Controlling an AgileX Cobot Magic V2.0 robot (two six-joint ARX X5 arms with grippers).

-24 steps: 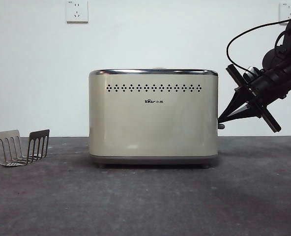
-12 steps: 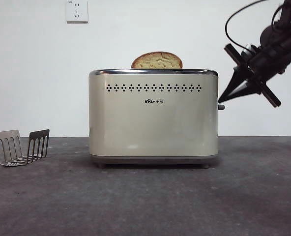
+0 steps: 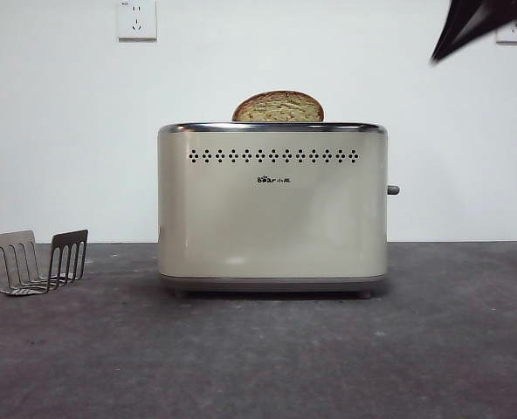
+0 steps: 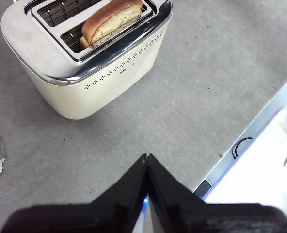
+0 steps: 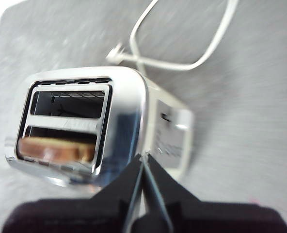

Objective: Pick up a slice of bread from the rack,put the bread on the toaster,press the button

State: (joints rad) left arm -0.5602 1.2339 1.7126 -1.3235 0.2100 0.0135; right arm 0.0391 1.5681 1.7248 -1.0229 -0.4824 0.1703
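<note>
The toaster (image 3: 272,208) is seen standing on the grey tabletop (image 3: 258,358), its long cream face turned toward the front view. The slice of bread (image 3: 279,107) is lodged upright in one of the two top slots, the one nearer that long face with the row of holes, and its rounded crust is seen rising above the chrome rim. The other slot is shown bare in both wrist views. The button (image 3: 393,189) is seen sticking out of the toaster's right end, high on its side, with nothing touching it.

The rack (image 3: 38,261) is set well apart at the tabletop's left, and no slice is held in it.

The right pincer (image 5: 143,158) is held above the toaster's end, clear of it, with its jaws drawn together to a point and nothing between them; this view is blurred, so the exact gap is hard to judge. The dark tip at the front view's top right corner is probably this same pincer. The left pincer (image 4: 146,156) is held high over the bare tabletop, well away from the toaster, with its jaws pressed together and nothing gripped. A white cord (image 5: 182,43) is seen lying on the tabletop behind the toaster.
</note>
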